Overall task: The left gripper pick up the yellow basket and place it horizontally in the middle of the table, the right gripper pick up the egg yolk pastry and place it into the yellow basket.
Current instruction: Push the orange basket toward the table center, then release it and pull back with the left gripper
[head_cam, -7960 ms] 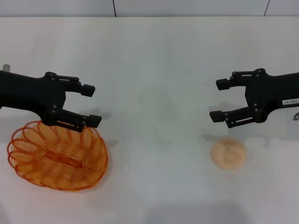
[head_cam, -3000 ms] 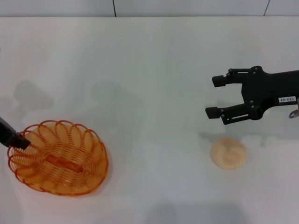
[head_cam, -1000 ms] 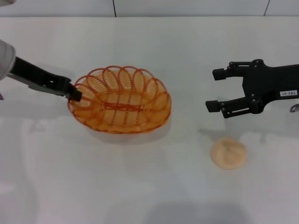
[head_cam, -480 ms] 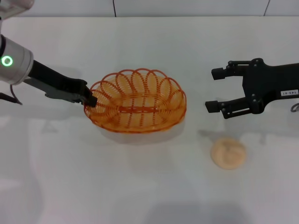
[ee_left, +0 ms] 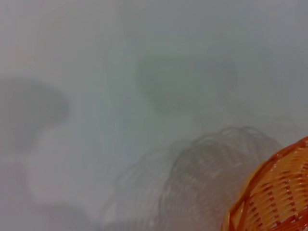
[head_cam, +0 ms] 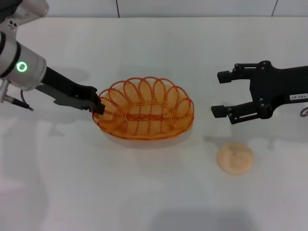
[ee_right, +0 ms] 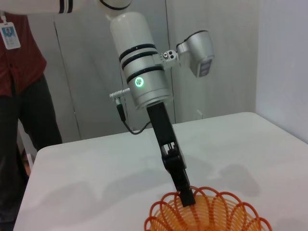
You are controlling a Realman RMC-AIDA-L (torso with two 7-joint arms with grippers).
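The yellow basket [head_cam: 146, 114] lies lengthwise across the middle of the white table [head_cam: 154, 192]; whether it rests on the table or hangs just above it I cannot tell. My left gripper [head_cam: 97, 107] is shut on its left rim. The right wrist view shows that claw [ee_right: 186, 196] pinching the basket rim [ee_right: 207, 214], and a corner of the basket [ee_left: 276, 192] shows in the left wrist view. The egg yolk pastry [head_cam: 235, 158] lies on the table at the right front. My right gripper [head_cam: 221, 94] hovers open behind and above the pastry, holding nothing.
A person in a red top [ee_right: 19, 96] stands beyond the table's left side, beside grey cabinet doors [ee_right: 211, 57]. The table's far edge meets a wall [head_cam: 154, 7].
The left gripper has carried the basket from the front left corner to the middle of the table, shifting it slightly right in the last half second. The right gripper has barely moved.
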